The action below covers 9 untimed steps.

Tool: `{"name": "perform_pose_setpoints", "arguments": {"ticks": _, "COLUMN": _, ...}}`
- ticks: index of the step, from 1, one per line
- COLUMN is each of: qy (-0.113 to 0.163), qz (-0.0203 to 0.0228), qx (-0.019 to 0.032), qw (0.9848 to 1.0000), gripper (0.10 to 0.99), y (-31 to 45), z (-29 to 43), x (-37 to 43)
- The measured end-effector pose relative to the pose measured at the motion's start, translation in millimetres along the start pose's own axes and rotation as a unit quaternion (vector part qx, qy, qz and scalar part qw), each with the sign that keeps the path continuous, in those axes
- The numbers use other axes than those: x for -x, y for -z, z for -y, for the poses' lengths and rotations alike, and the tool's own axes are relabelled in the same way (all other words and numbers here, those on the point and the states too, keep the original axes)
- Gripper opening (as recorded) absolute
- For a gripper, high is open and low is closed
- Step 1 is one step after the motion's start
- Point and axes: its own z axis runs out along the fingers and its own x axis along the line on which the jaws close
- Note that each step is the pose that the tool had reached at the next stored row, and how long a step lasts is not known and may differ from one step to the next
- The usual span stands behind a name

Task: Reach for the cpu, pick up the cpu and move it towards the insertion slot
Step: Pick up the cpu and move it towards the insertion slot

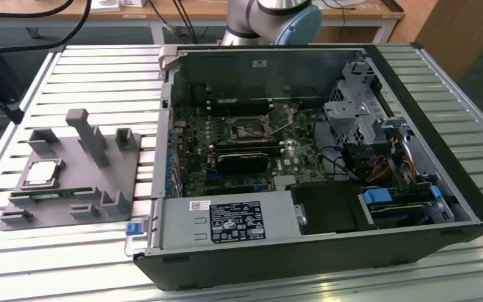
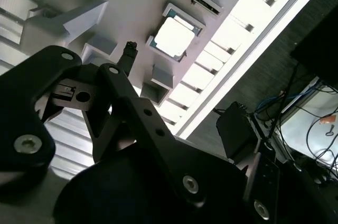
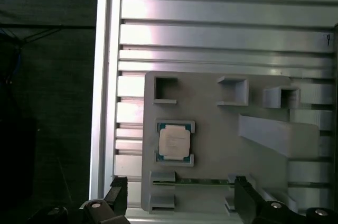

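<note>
- First wrist view looks down past the gripper point(image 3: 180, 187). Its two fingers point(image 3: 118, 195) stand wide apart with nothing between them, so we take it as open and empty.
- We see the cpu point(image 3: 174, 143) lying flat in its pocket on the grey fixture point(image 3: 222, 129), shiny face up. It is apart from both fingers and touched by neither.
- The relation that counts is this: the cpu lies beneath the gripper, close to midway across the gap between the fingers. It is off the line joining the fingertips, though, which falls nearer the green memory stick point(image 3: 190, 182) just beside it.
- The chip is square, so it has no long axis. Its edges look roughly square to the finger line, which we judge would suit a grasp on two opposite sides.
- In the second wrist view the cpu point(image 2: 171, 37) shows as a bright square beyond the black finger linkage and clear of it. The gripper is well above it.
- In the exterior view the cpu point(image 1: 42, 174) sits on the fixture at the exterior view's left, on the slatted table point(image 1: 99, 75). The insertion slot point(image 1: 248, 131) lies inside the open computer case point(image 1: 443, 157), well apart toward the exterior view's right.
- We judge the work to be at the reach, with nothing gripped yet.
</note>
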Motion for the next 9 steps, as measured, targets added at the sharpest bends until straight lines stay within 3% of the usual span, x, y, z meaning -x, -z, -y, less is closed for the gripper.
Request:
{"name": "perform_pose_setpoints", "arguments": {"ticks": 1, "qy": 0.0, "qz": 0.0, "qx": 0.0, "qw": 1.0, "gripper": 0.882, "y": -1.8, "z": 0.1, "x": 0.0}}
{"name": "perform_pose_setpoints", "arguments": {"ticks": 9, "qy": 0.0, "qz": 0.0, "qx": 0.0, "qw": 1.0, "gripper": 0.882, "y": -15.7, "z": 0.4, "x": 0.0}}
